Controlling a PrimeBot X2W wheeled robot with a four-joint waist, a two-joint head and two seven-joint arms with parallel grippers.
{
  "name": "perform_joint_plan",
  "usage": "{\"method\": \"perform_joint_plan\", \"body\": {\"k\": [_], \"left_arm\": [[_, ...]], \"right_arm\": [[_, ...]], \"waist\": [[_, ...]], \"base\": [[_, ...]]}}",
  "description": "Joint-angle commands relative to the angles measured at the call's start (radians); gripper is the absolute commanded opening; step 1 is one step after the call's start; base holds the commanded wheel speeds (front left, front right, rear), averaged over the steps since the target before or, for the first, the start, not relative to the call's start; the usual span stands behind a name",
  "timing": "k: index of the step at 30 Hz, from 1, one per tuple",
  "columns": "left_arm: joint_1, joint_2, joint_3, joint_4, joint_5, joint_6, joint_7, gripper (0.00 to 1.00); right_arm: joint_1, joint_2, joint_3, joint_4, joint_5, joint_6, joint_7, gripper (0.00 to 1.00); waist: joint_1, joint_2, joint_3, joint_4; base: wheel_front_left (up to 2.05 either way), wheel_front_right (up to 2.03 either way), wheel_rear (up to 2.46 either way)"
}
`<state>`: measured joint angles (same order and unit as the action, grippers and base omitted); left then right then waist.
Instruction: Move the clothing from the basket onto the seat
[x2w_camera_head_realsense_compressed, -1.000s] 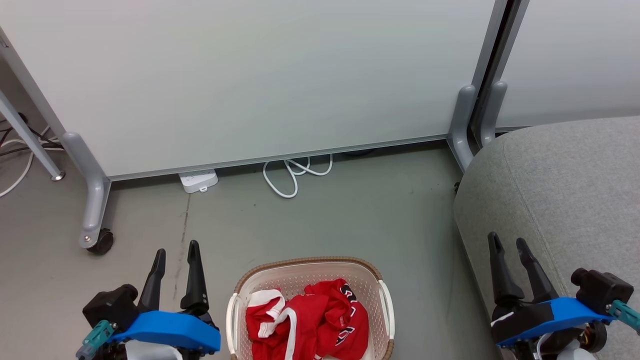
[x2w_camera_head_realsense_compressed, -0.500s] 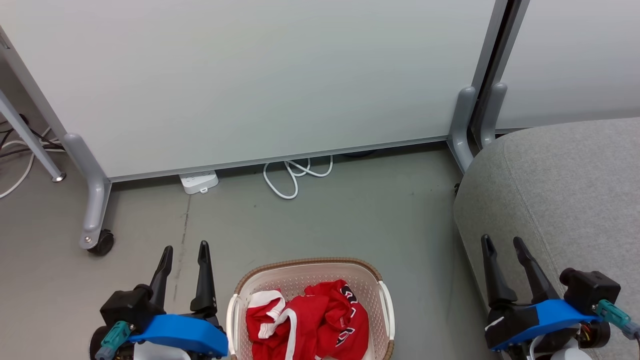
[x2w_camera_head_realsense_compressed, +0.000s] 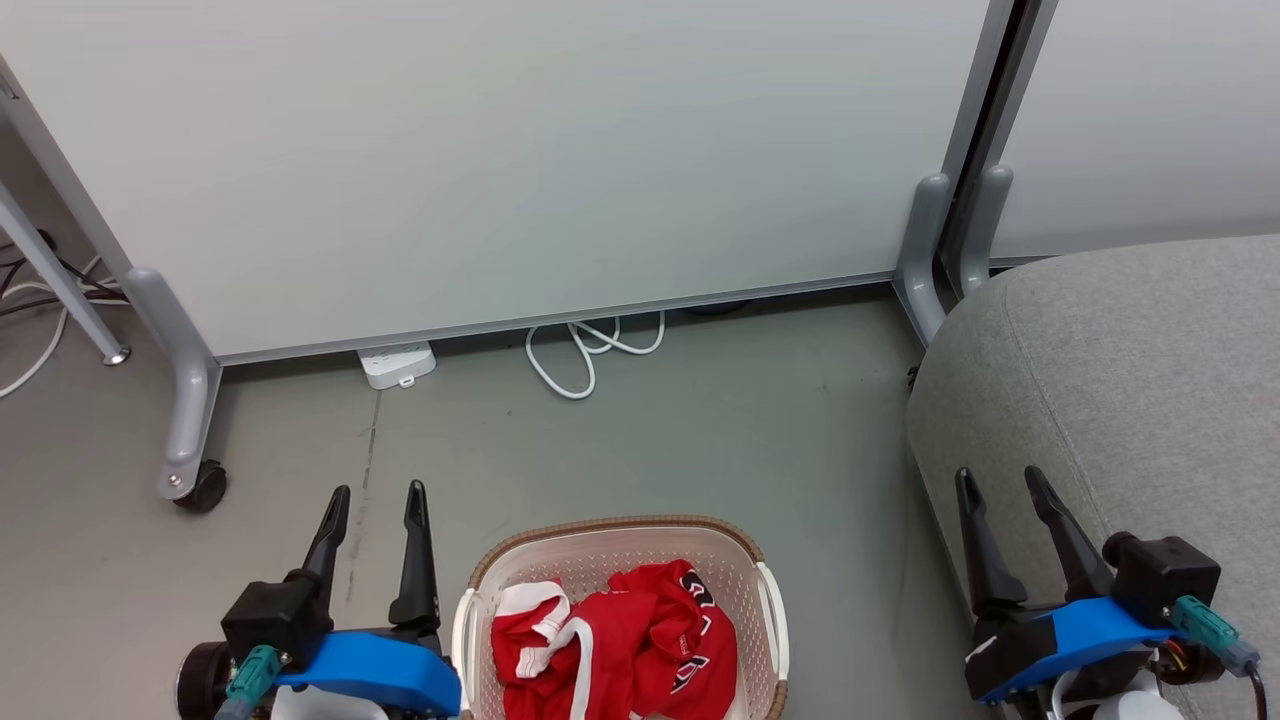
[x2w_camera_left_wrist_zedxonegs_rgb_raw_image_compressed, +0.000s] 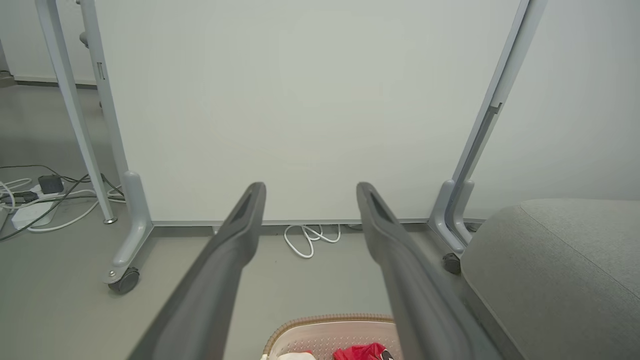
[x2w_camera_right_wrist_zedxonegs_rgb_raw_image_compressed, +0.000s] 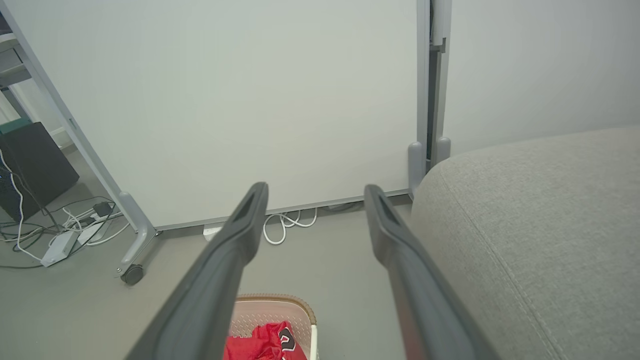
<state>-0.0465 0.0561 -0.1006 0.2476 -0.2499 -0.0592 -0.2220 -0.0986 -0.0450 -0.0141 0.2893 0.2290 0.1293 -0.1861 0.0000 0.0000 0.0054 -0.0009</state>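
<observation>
Both are gaping empty: left tool at 7, right tool at 4. The basket of clothing is being cropped at 6; the seat edge is bordering open floor.

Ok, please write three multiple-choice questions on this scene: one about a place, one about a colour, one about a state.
1. Where does the laundry basket of red clothing stand in the head view? A. left of both arms B. between the arms C. right of both arms
2. Which colour has the coiled cable below the partition? A. white B. black C. blue
3. How do the left arm's jaws stand? A. shut on clothing B. shut on the basket's rim C. open, empty
Answers: 1 B, one arm shows on each side of it; 2 A, its loops are white; 3 C, they stand apart with nothing between.
</observation>
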Motion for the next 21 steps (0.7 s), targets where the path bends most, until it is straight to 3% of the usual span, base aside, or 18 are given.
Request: {"method": "perform_joint_plan", "body": {"k": [1, 21], "left_arm": [[-0.01, 0.0, 0.002, -0.003, 0.026, 0.004, -0.01, 1.0], [-0.013, -0.004, -0.01, -0.003, 0.17, 0.004, -0.045, 1.0]], "right_arm": [[-0.012, -0.007, -0.002, -0.001, -0.026, 0.002, -0.008, 1.0], [-0.018, -0.008, 0.005, -0.001, -0.171, 0.002, -0.039, 1.0]], "waist": [[0.0, 0.0, 0.0, -0.001], [0.0, 0.0, 0.012, -0.003]], "base": [[0.0, 0.0, 0.0], [0.0, 0.0, 0.0]]}}
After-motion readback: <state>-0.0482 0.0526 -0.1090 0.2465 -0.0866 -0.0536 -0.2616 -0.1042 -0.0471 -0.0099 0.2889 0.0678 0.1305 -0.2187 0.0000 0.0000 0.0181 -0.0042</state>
